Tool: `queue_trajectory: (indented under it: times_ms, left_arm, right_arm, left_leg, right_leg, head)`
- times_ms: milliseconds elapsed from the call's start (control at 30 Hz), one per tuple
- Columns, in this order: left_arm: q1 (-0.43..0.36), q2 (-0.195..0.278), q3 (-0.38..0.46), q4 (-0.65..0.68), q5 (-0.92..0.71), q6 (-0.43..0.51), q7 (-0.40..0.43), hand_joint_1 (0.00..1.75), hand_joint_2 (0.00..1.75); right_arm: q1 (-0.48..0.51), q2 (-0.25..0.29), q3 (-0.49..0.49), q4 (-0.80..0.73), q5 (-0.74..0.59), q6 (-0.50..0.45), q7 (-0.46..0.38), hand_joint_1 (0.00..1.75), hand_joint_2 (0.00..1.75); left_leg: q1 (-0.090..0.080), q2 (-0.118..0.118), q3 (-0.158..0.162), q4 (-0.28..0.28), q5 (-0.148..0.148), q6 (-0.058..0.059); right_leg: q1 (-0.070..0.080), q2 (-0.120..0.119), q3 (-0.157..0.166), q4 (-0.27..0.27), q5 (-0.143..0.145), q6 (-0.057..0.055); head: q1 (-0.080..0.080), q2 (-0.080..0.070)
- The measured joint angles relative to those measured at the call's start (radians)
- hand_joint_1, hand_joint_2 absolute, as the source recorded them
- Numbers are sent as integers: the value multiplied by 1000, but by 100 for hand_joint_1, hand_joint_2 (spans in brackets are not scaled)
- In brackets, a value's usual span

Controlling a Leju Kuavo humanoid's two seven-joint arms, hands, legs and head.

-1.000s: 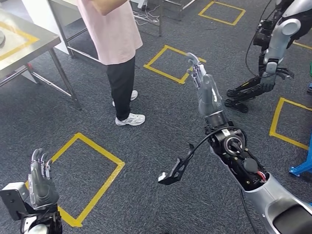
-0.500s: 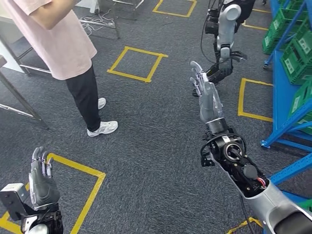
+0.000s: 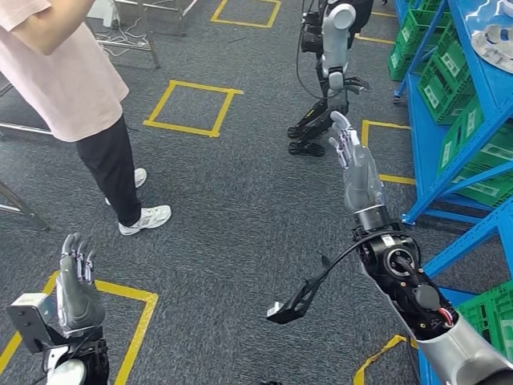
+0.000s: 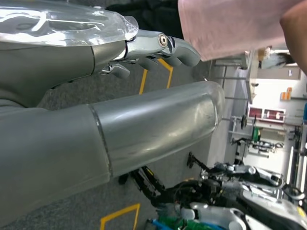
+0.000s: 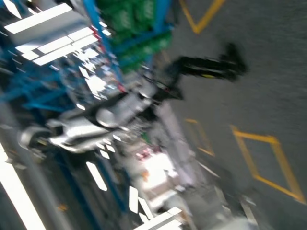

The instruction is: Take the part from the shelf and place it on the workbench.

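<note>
A blue shelf [image 3: 449, 164] stands at the right of the head view, with pale silvery parts [image 3: 493, 42] lying on its upper level. My right hand [image 3: 358, 167] is raised in front of me, fingers spread and holding nothing, a short way left of the shelf's post. Low at the left my left hand [image 3: 74, 290] points up, also with nothing in it. In the left wrist view the left hand [image 4: 108, 100] has its fingers slightly curled. The right wrist view is blurred, with the blue shelf [image 5: 108, 33] smeared across it.
Green bins [image 3: 445, 80] fill the lower shelf levels. A person in a pink top [image 3: 66, 76] stands at the left. Another robot [image 3: 329, 56] stands ahead by the shelf. Yellow tape squares [image 3: 192, 106] mark the grey carpet. A black bracket [image 3: 296, 301] dangles from my right forearm.
The camera has swung right: the person and tape squares slid left and the blue shelf with green bins came into view. Both hands keep the same pose.
</note>
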Motion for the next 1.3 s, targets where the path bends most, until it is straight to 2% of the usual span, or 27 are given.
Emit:
queue_trajectory:
  times_ms: [67, 100, 167, 233, 300, 367, 400, 433, 467, 500, 567, 600, 667, 700, 767, 800, 833, 867, 900, 933, 967, 1000, 1067, 1133, 1200, 1267, 1300]
  left_arm:
    - [-3, -1, 0, 0, -1, 0, 0, 0, 0]
    - [-4, -1, 0, 0, -1, 0, 0, 0, 0]
    - [-7, -2, 0, 0, -2, 0, 0, 0, 0]
    - [-11, -2, 0, 0, -2, 0, 0, 0, 0]
    - [-14, -2, 0, 2, -3, -2, 0, 0, 0]
    - [-14, -2, 0, 6, -3, -4, 0, 0, 0]
    - [-14, -2, 0, 8, -3, -5, 0, 0, 0]
    - [-14, -2, 0, 10, -3, -5, 0, 0, 0]
    - [-15, -2, 0, 11, -4, -5, 0, 0, 0]
    - [-16, -2, 0, 12, -4, -5, 0, 0, 0]
    - [-20, -2, 0, 13, -4, -6, 0, 0, 0]
    - [-21, -3, 0, 13, -4, -6, 0, 0, 0]
    - [-23, -4, 0, 14, -5, -6, 0, 0, 0]
    - [-25, -4, 0, 15, -5, -6, 0, 0, 0]
    - [-29, -7, 0, 16, -5, -6, 0, 0, 0]
    - [-30, -8, 0, 17, -4, -6, -1, 0, 0]
    - [-29, -9, 0, 19, -4, -6, -1, 0, 0]
    - [-27, -9, 0, 21, -3, -7, -1, 0, 0]
    - [-25, -9, 0, 23, -2, -7, -2, 0, 0]
    - [-24, -9, 0, 25, -1, -7, -3, 0, 0]
    - [-23, -9, 0, 27, 1, -8, -5, 0, 0]
    - [-22, -9, 0, 28, 2, -8, -8, 0, 0]
    - [-21, -8, 1, 28, 5, -7, -12, 0, 0]
    - [-17, -8, 1, 28, 8, -6, -15, 0, 0]
    - [-15, -7, 2, 28, 9, -4, -17, 0, 0]
    - [-15, -6, 3, 28, 9, -3, -18, 0, 0]
    - [-14, -6, 3, 28, 9, -3, -18, 0, 0]
  right_arm:
    - [0, -2, -6, -6, 0, 0, 0, 0, 0]
    - [1, -2, -8, -8, 0, 0, 0, 0, 0]
    - [6, -4, -12, -12, 0, 1, 0, 0, 0]
    - [9, -5, -16, -17, 0, 2, 0, 0, 0]
    - [12, -6, -18, -20, 0, 3, 0, 0, 0]
    - [19, -6, -20, -20, 0, 5, 1, 0, 0]
    - [24, -6, -21, -20, 0, 5, 1, 0, 0]
    - [28, -6, -21, -20, 0, 6, 2, 0, 0]
    - [30, -6, -22, -21, 0, 6, 2, 0, 0]
    - [31, -6, -23, -21, 0, 6, 2, 0, 0]
    - [32, -6, -26, -21, 0, 6, 1, 0, 0]
    - [33, -6, -27, -21, 0, 6, 2, 0, 0]
    - [36, -6, -31, -21, 0, 7, 1, 0, 0]
    - [38, -6, -33, -21, 0, 7, 1, 0, 0]
    - [40, -7, -38, -21, 0, 8, 0, 0, 0]
    - [41, -7, -40, -21, 0, 8, 0, 0, 0]
    - [42, -7, -41, -21, 0, 8, -1, 0, 0]
    - [44, -7, -41, -21, -1, 8, -2, 0, 0]
    - [46, -7, -41, -21, -2, 7, -3, 0, 0]
    - [48, -7, -41, -21, -4, 7, -5, 0, 0]
    - [49, -7, -41, -21, -7, 6, -8, 0, 0]
    - [50, -7, -41, -21, -10, 5, -10, 0, 0]
    - [48, -7, -41, -21, -15, 4, -15, 0, 0]
    - [47, -7, -40, -21, -19, 3, -19, 0, 0]
    - [48, -7, -40, -21, -21, 2, -19, 0, 0]
    - [46, -7, -40, -21, -21, 1, -20, 0, 0]
    - [46, -7, -39, -21, -21, 1, -20, 0, 0]
  left_leg:
    - [-5, 16, 4, 1, -3, -7]
    - [-7, 24, 5, 1, -4, -10]
    - [-9, 37, 5, 1, -5, -20]
    - [-6, 8, -6, 33, -30, -32]
    - [-3, -41, -57, 148, -92, -40]
    - [-2, -58, -124, 282, -142, -42]
    - [-2, -59, -138, 307, -141, -42]
    - [-2, -60, -135, 297, -124, -40]
    - [-1, -66, -108, 238, -87, -38]
    - [0, -85, -72, 158, -49, -34]
    - [3, -123, -14, 30, -2, -27]
    - [3, -133, -4, 6, 1, -25]
    - [0, -115, -1, 0, 1, -18]
    - [0, -104, 2, -3, 3, -13]
    - [4, -81, 7, -11, 6, -3]
    - [4, -70, 8, -13, 5, 0]
    - [4, -59, 8, -13, 4, 2]
    - [4, -47, 8, -12, 3, 2]
    - [4, -35, 9, -12, 2, 2]
    - [4, -24, 10, -12, 0, 1]
    - [4, -12, 12, -11, -2, -1]
    - [4, -2, 16, -11, -4, -4]
    - [-2, 16, 21, -10, -10, -14]
    - [-8, 34, 24, -9, -13, -22]
    - [-7, 47, 28, -7, -18, -32]
    - [-3, 12, 9, 44, -53, -41]
    - [-1, -18, -19, 104, -85, -44]
  right_leg:
    - [8, -26, 57, -108, 30, -12]
    - [12, -28, 63, -122, 29, -17]
    - [11, -6, 64, -124, 35, -29]
    - [5, 13, 64, -129, 42, -39]
    - [1, 30, 62, -131, 46, -46]
    - [0, 51, 59, -131, 48, -49]
    - [1, 63, 58, -130, 49, -50]
    - [1, 75, 58, -130, 50, -49]
    - [1, 88, 58, -129, 50, -49]
    - [0, 100, 58, -128, 50, -47]
    - [0, 125, 51, -125, 52, -39]
    - [-1, 135, 46, -124, 53, -33]
    - [-6, 154, 39, -126, 56, -19]
    - [-6, 147, 34, -121, 52, -13]
    - [-4, 97, 3, -61, 16, -2]
    - [-4, 64, -26, 1, -16, 2]
    - [-5, 45, -61, 75, -50, 7]
    - [-7, 37, -92, 141, -74, 11]
    - [-10, 33, -109, 178, -81, 14]
    - [-11, 29, -105, 173, -68, 15]
    - [-13, 22, -80, 125, -38, 16]
    - [-12, 7, -39, 49, -1, 14]
    - [-4, -28, 33, -83, 40, 4]
    - [4, -33, 53, -121, 42, -10]
    - [1, -10, 53, -124, 47, -24]
    - [-4, 10, 55, -129, 52, -37]
    - [-6, 18, 56, -131, 54, -42]
  head:
    - [0, 0]
    - [-3, 0]
    - [-8, 0]
    - [-14, 0]
    - [-22, 0]
    - [-25, 0]
    - [-26, 0]
    - [-26, 0]
    - [-27, 0]
    - [-28, 0]
    - [-29, 0]
    - [-28, 0]
    - [-29, 0]
    - [-29, 0]
    - [-22, 0]
    - [-18, 0]
    - [-15, 0]
    - [-13, 0]
    - [-11, 0]
    - [-10, 0]
    - [-8, 0]
    - [-6, 0]
    - [-3, 0]
    - [-7, 0]
    - [-12, 0]
    - [-18, 0]
    - [-21, 0]
